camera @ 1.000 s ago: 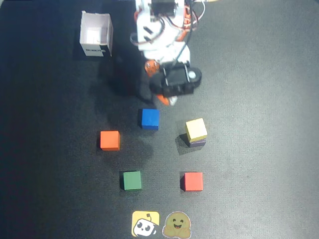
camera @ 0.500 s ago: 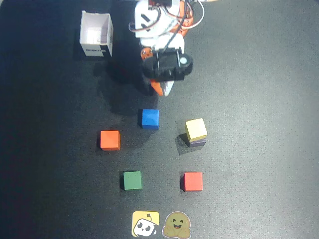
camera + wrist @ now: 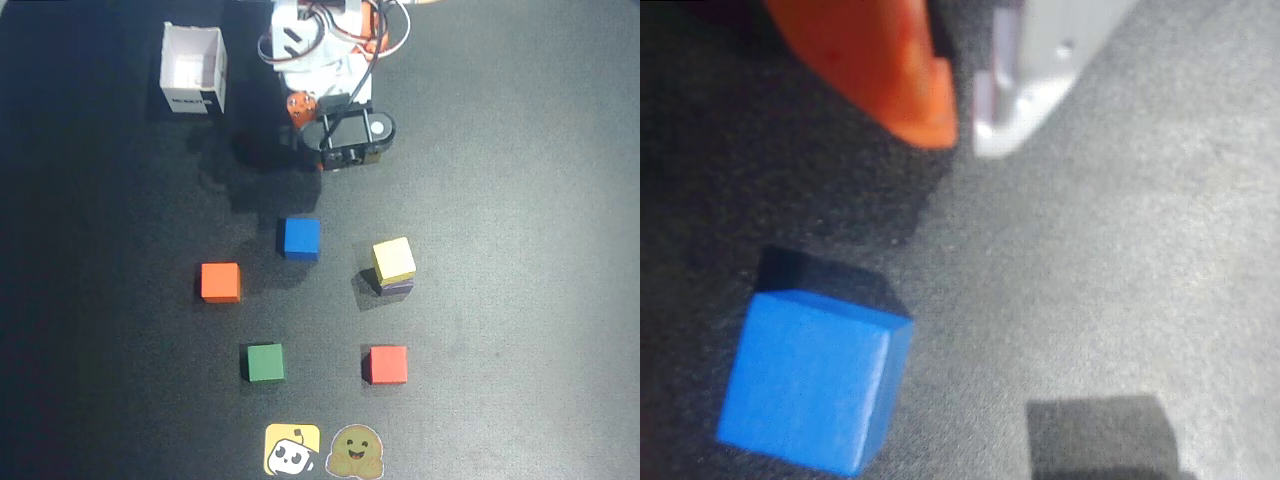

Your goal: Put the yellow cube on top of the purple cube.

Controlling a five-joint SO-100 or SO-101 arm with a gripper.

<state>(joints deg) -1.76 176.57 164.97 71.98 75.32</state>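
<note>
In the overhead view the pale yellow cube [image 3: 394,260] rests on top of the purple cube [image 3: 400,288], of which only a dark sliver shows at the lower edge. My gripper [image 3: 328,166] is drawn back close to the arm's base, well above the stack and apart from it. In the wrist view its orange finger [image 3: 890,70] and white finger [image 3: 1025,90] stand nearly together at the gripper [image 3: 965,135], shut, with nothing between them. The stack does not show in the wrist view.
A blue cube [image 3: 299,238] [image 3: 810,390] lies just below the gripper. Orange [image 3: 220,282], green [image 3: 265,362] and red [image 3: 385,365] cubes sit on the dark mat. A white open box [image 3: 193,68] stands at top left. Two stickers [image 3: 292,450] lie at the bottom edge.
The arm has pulled back toward its base, up the overhead view, away from the stack. The cubes have not moved.
</note>
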